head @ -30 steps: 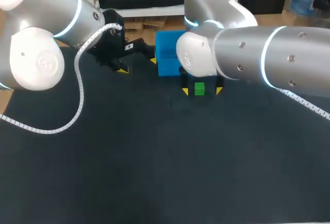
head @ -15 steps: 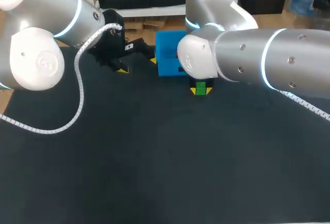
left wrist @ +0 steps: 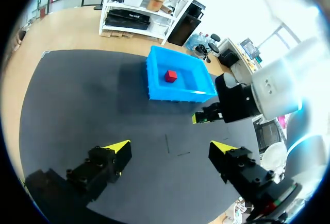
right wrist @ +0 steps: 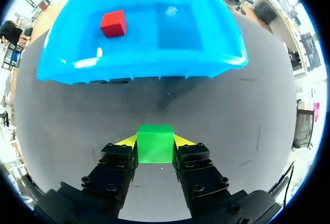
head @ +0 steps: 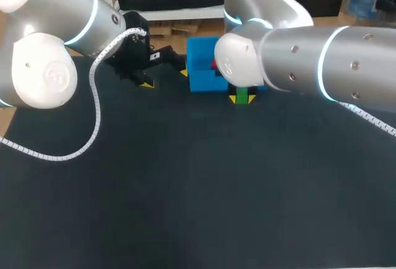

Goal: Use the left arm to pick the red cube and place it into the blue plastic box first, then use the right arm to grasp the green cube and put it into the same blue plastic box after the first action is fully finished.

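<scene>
Gripping the green cube: first half done, second under way.
With the red cube lying inside the box, the left arm's part looks finished; the left gripper hangs released over the mat, back from the box, holding nothing. The right gripper is clenched on the green cube from both sides, just short of the box's near wall; whether it is off the mat I cannot tell. Left: carry it over the wall and let go. A second ago the right fingers stood wide either side of the cube; since then they have closed and moved nearer the box.
</scene>
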`<state>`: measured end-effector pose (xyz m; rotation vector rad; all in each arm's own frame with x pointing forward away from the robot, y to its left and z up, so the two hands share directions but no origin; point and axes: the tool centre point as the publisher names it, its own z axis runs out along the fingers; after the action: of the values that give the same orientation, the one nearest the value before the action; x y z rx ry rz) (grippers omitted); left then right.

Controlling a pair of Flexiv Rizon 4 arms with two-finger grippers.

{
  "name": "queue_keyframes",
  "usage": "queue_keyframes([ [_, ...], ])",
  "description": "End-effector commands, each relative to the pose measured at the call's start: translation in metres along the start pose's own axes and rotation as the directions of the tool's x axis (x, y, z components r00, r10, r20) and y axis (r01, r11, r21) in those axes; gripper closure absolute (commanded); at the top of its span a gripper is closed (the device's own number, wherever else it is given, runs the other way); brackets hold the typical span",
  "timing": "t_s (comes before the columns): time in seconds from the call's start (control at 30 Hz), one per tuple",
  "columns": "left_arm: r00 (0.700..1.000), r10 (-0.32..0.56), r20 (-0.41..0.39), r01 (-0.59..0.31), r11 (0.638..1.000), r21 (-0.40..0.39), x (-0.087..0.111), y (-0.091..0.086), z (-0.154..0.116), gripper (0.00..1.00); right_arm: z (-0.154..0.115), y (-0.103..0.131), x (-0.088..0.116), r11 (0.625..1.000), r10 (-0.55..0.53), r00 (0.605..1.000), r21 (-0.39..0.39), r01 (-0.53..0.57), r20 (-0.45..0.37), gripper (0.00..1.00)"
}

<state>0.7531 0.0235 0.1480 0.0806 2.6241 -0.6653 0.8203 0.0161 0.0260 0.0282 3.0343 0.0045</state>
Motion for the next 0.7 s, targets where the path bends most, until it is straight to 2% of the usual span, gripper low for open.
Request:
queue_keyframes([
  [0.03,1.000,-0.001,0.000,0.001,1.000,0.000,0.000,0.000,0.000,0.00,-0.012,-0.006,0.006,1.000,-0.001,1.000,-0.006,0.001,0.016,1.00],
  [0.7,1.000,-0.001,0.000,0.001,1.000,0.000,0.000,0.000,0.000,0.00,-0.060,-0.006,-0.005,1.000,-0.009,0.998,-0.021,0.010,0.061,1.00],
])
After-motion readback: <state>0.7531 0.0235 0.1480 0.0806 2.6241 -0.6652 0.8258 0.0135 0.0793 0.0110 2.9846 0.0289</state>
